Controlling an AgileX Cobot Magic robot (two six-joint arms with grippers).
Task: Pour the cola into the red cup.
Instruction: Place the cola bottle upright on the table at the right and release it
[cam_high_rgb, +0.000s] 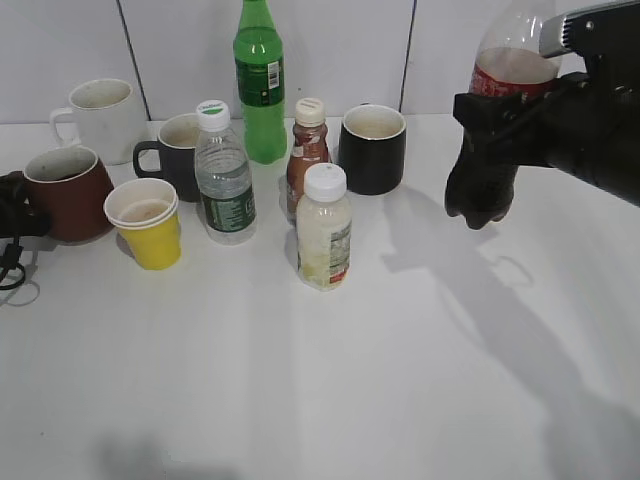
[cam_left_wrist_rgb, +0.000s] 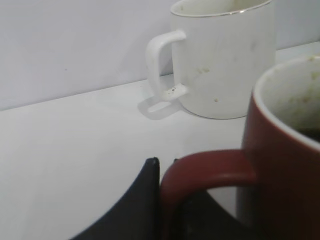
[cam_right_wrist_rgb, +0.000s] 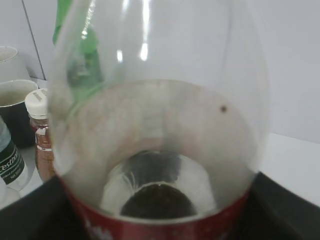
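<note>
1. White tabletop (cam_high_rgb: 330, 380) is backed by a pale panelled wall, and a cluster of bottles and cups is spread across its far half.
2. At the upper right of the exterior view, the tall clear plastic cola bottle with a red label (cam_high_rgb: 512, 62) is held off the tabletop, upright, by the black right pincer (cam_high_rgb: 505, 115), which is closed around the bottle at label height.
3. In the right wrist view, the bottle's clear upper part (cam_right_wrist_rgb: 155, 125) fills the frame; dark liquid is seen low inside, though the level cannot be judged well through the curved plastic.
4. The wide dark red-brown ceramic mug (cam_high_rgb: 68, 192) is stood at the far left of the tabletop, just in front of a white mug (cam_high_rgb: 100, 118) and beside a yellow paper cup (cam_high_rgb: 148, 222).
5. The left pincer (cam_left_wrist_rgb: 167, 200) is seen in its wrist view with black fingers (cam_left_wrist_rgb: 142, 200) clamped on the red mug's handle.
6. A green bottle (cam_high_rgb: 260, 80) is placed at the back centre.
</note>
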